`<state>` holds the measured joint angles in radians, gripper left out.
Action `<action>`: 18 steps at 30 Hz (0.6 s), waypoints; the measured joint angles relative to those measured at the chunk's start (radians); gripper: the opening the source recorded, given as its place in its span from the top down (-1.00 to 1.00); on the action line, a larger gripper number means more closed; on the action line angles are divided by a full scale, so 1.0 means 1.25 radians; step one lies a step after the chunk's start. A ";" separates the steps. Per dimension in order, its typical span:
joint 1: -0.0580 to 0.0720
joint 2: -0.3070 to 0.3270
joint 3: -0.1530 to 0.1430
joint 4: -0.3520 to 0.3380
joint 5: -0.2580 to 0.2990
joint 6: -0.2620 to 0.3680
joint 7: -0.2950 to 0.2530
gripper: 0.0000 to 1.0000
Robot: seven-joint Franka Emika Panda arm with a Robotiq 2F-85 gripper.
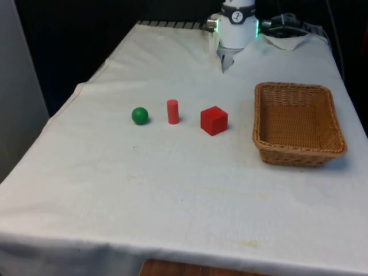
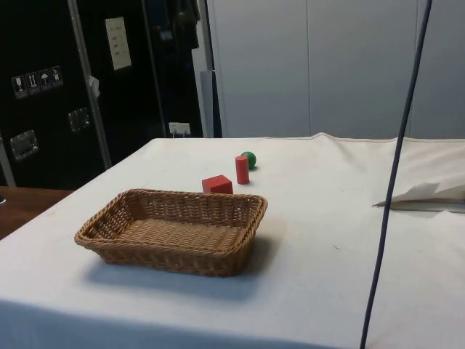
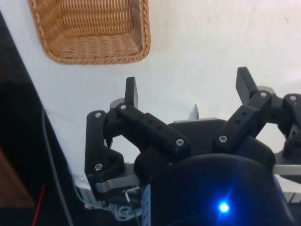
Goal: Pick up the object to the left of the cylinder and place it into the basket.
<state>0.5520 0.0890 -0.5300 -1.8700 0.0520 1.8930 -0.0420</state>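
A green ball (image 1: pixel 140 115) lies on the white cloth, on the front view's left of an upright red cylinder (image 1: pixel 172 111). A red cube (image 1: pixel 214 120) sits on the cylinder's other side. The same row appears in the side view: ball (image 2: pixel 248 159), cylinder (image 2: pixel 242 169), cube (image 2: pixel 217 185). The woven basket (image 1: pixel 299 149) stands at the front view's right, its rim (image 2: pixel 218 200) nearest the cube. My gripper (image 3: pixel 188 89) is open above bare cloth with nothing between its fingers (image 3: pixel 131 92), well away from the objects; a corner of the basket (image 3: pixel 94 54) lies beyond it.
The robot base (image 1: pixel 237 26) stands at the table's far end. A dark cable (image 2: pixel 396 174) hangs across the side view. A fold of cloth (image 2: pixel 425 195) lies near it. Open cloth spreads between the row of objects and the near table edge.
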 measured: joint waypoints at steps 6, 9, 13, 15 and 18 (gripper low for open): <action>0.000 -0.002 0.008 -0.026 -0.015 0.038 0.009 -1.00; 0.000 -0.003 0.010 -0.040 -0.025 0.055 0.012 -1.00; 0.000 -0.004 0.010 -0.057 -0.035 0.077 0.015 -1.00; 0.000 -0.004 0.010 -0.064 -0.041 0.087 0.017 -1.00; 0.000 -0.005 0.011 -0.071 -0.048 0.096 0.020 -1.00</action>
<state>0.5520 0.0830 -0.5160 -1.9590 -0.0080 2.0130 -0.0170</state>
